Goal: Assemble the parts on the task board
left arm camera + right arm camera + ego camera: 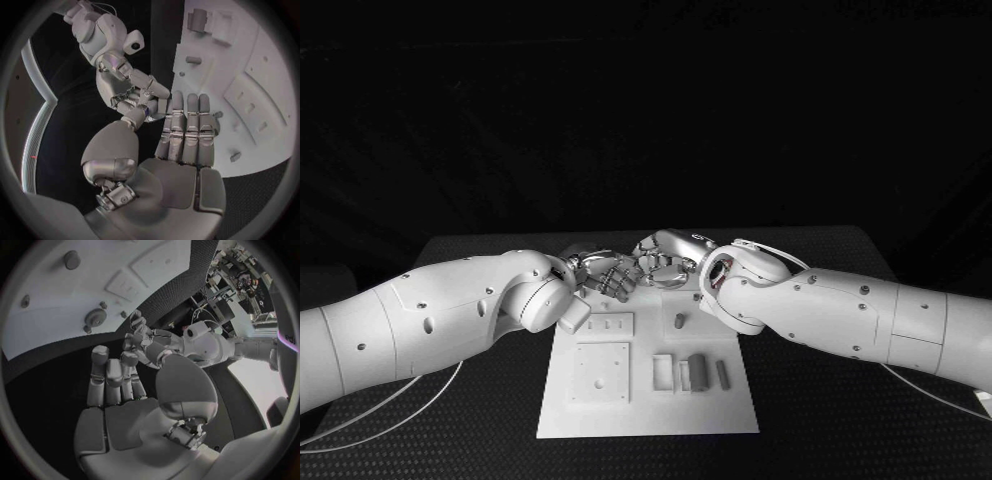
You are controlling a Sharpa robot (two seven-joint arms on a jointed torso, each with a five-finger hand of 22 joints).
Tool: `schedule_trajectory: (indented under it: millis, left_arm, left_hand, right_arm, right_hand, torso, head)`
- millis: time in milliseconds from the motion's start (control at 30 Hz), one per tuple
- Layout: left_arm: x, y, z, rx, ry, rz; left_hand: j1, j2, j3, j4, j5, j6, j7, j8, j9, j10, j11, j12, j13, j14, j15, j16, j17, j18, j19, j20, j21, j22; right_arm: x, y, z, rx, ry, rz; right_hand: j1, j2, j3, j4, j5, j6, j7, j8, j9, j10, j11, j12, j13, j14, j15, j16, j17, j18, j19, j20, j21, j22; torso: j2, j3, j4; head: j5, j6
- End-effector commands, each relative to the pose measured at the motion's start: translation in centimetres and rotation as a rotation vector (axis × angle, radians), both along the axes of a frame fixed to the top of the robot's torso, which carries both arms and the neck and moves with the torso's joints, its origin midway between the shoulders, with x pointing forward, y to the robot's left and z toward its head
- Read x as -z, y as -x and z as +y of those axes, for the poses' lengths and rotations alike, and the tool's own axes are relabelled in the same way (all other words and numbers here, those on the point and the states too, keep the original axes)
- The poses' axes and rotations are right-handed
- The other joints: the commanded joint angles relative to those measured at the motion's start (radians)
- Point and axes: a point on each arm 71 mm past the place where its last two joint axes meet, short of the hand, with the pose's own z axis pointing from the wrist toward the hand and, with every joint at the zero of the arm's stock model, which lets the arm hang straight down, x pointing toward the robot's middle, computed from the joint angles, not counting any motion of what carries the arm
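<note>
- White and flat, the task board (646, 400) lies in the middle of the black table (834, 440), long side running from left to right.
- We see both arms reaching in over the board's far end, where the left hand (606, 272) and the right hand (669, 256) meet close together, just above the far edge.
- In the left wrist view the left hand (187, 135) holds its fingers (189, 122) straight and pressed side by side, tips over the edge of the board (262, 65); we see nothing between them.
- The right hand (134, 95) appears there too, fingers curled inward near the left fingertips (whether the two hands touch, or whether something small sits in the curl, we cannot tell).
- In the right wrist view the right hand (115, 390) shows its fingers (109, 375) upright and close together over dark table, with the left hand (147, 342) just beyond them, beside the board (62, 295).
- Grey parts remain on the board: a small peg (679, 321) standing near the middle, and a cluster of blocks (689, 372) towards the near right.
- A raised square plate (602, 372) and a smaller slotted one (607, 325) sit on the board's left half.
</note>
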Motion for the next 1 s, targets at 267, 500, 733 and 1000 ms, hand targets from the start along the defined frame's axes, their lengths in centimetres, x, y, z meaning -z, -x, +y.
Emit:
schedule_trajectory:
  millis: [267, 500, 733, 1000]
  left_arm:
    - [-0.4, 0.1, -0.5, 0.024, 0.02, -0.018]
    - [-0.4, 0.0, -0.4, 0.019, 0.02, -0.019]
    - [-0.3, 0.0, -0.2, 0.01, 0.019, -0.02]
    - [-0.2, -0.1, 0.4, 0.002, 0.01, -0.013]
  left_hand:
    - [0.019, 0.025, 0.009, -0.024, 0.005, 0.013, -0.001, 0.002, 0.006, 0.007, -0.003, -0.001, 0.006, 0.008, 0.0, -0.004, 0.007, -0.015, -0.006, -0.003, -0.004, 0.007]
    - [0.075, 0.055, 0.021, -0.032, -0.024, 0.031, -0.01, 0.01, 0.018, 0.025, -0.01, 0.004, 0.015, 0.025, -0.006, 0.001, 0.019, -0.015, -0.006, -0.005, -0.002, 0.02]
    - [0.093, 0.069, 0.017, -0.032, -0.055, 0.038, -0.013, 0.011, 0.025, 0.032, -0.013, 0.004, 0.02, 0.031, -0.009, 0.003, 0.029, -0.015, -0.001, -0.007, 0.0, 0.029]
    - [0.097, 0.077, 0.015, -0.032, -0.07, 0.04, -0.015, 0.01, 0.029, 0.036, -0.014, 0.004, 0.022, 0.033, -0.01, 0.003, 0.034, -0.015, -0.001, -0.008, 0.0, 0.033]
  right_arm:
    - [0.5, 0.3, 0.4, -0.03, 0.023, 0.021]
    - [0.5, 0.3, 0.3, -0.029, 0.022, 0.022]
    - [0.7, 0.0, -0.1, -0.008, -0.005, 0.062]
    - [0.5, -0.5, -1.5, 0.03, -0.111, 0.071]
  right_hand:
    - [-0.006, 0.003, 0.002, -0.003, -0.002, 0.213, -0.008, 0.006, 0.001, -0.015, -0.009, -0.001, -0.001, 0.004, -0.01, 0.0, 0.001, 0.014, 0.006, -0.003, 0.006, 0.014]
    - [-0.006, 0.002, 0.001, -0.003, -0.002, 0.212, -0.008, 0.005, 0.001, -0.014, -0.009, -0.001, -0.001, 0.002, -0.011, 0.0, -0.002, 0.014, 0.006, -0.003, 0.006, 0.014]
    - [-0.034, -0.042, -0.005, 0.011, -0.002, 0.183, 0.001, -0.014, -0.004, -0.033, 0.0, -0.016, -0.005, -0.038, -0.007, -0.017, -0.047, 0.014, -0.004, 0.003, -0.006, 0.009]
    - [-0.086, -0.148, -0.074, 0.062, -0.004, -0.048, 0.098, -0.152, -0.065, -0.171, 0.092, -0.069, -0.023, -0.157, 0.08, -0.088, -0.066, 0.007, -0.121, 0.053, -0.081, -0.002]
  torso:
    - [0.0, 0.0, 0.0002]
    - [0.0, 0.0001, -0.0002]
    - [0.0, 0.0004, -0.0002]
    - [0.0, 0.0005, 0.0003]
  head:
    - [-0.001, -0.002]
    - [-0.001, -0.002]
    - [-0.002, -0.004]
    - [-0.001, -0.004]
